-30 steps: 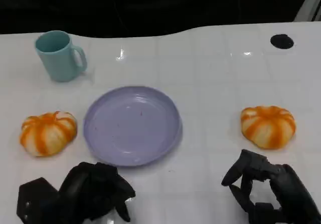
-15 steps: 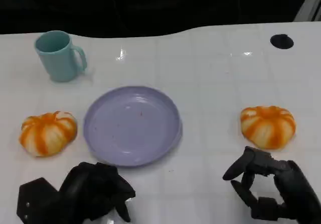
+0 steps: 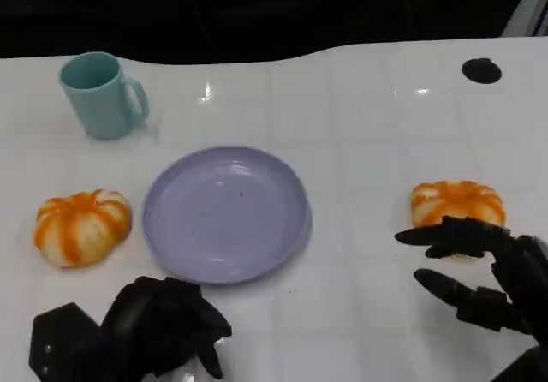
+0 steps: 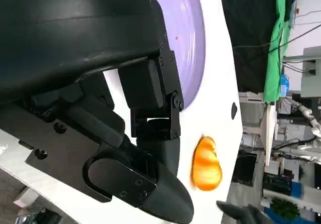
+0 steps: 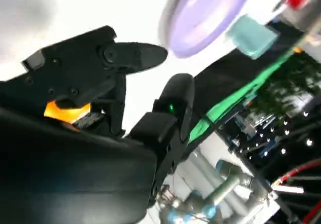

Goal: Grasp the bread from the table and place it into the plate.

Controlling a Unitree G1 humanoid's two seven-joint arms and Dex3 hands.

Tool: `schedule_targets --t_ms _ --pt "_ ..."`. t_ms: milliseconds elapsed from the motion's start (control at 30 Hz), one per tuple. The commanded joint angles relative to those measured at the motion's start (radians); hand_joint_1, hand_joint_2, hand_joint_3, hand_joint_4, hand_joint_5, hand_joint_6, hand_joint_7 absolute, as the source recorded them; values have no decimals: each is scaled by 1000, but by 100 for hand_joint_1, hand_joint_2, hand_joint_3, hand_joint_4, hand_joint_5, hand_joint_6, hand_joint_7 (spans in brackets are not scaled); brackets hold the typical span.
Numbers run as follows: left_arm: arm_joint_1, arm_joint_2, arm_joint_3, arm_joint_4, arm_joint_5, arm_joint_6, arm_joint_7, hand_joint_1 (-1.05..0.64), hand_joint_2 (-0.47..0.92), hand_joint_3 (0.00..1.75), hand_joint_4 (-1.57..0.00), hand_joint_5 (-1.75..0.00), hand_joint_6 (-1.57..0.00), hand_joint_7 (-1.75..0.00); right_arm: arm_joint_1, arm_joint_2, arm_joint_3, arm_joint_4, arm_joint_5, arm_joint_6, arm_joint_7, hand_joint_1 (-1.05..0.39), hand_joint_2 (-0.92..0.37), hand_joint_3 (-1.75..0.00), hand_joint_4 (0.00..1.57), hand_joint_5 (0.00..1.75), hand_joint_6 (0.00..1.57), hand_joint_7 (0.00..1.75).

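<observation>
Right hand point(image 3: 488, 283) just near of the right bread point(image 3: 456, 202), fingers point(image 3: 437, 235) apart, holding nothing. Best to lower over the loaf and close gently before carrying to the purple plate point(image 3: 295, 228). Left hand point(image 3: 163, 326) curled in, empty.

The tabletop point(image 3: 360, 125) is smooth, glossy white, catching light spots. The lilac plate point(image 3: 224, 213) looks like smooth plastic with a soft sheen. Beside the right hand's fingers point(image 3: 445, 286), matt black plastic, the bread point(image 3: 456, 200) shows a glazed orange-and-white crust.
</observation>
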Motion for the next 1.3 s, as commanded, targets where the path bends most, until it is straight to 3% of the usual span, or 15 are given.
schedule_targets --t_ms 33,200,500,700,1100,1300 --pt "9 8 3 -12 2 8 8 -105 79 0 -146 -98 -157 -46 -6 -66 -11 -69 -143 70 -80 -46 -92 -5 35 61 56 17" --pt "8 10 5 -2 -2 -6 -3 -105 80 0 -146 -97 -157 -46 -15 -105 12 -107 -261 158 -128 -48 -92 -4 23 51 47 8" --pt "11 10 3 -5 2 1 2 -105 80 0 -146 -98 -157 -46 -55 -149 90 -178 -404 395 -47 -52 -91 -1 1 52 33 0" --pt "13 8 3 -10 -2 4 1 -105 79 0 -146 -97 -157 -47 -106 -149 147 -177 -473 525 -3 -50 -86 0 0 44 32 0" --pt "19 9 -1 -14 5 -6 6 -105 80 1 -146 -98 -157 -46 -231 -146 241 -1 -475 623 -15 -42 -81 0 0 37 24 0" --pt "22 7 -1 -19 3 -4 6 -105 80 1 -147 -98 -157 -46 -294 -147 278 122 -457 630 -48 -40 -81 0 0 40 24 0"
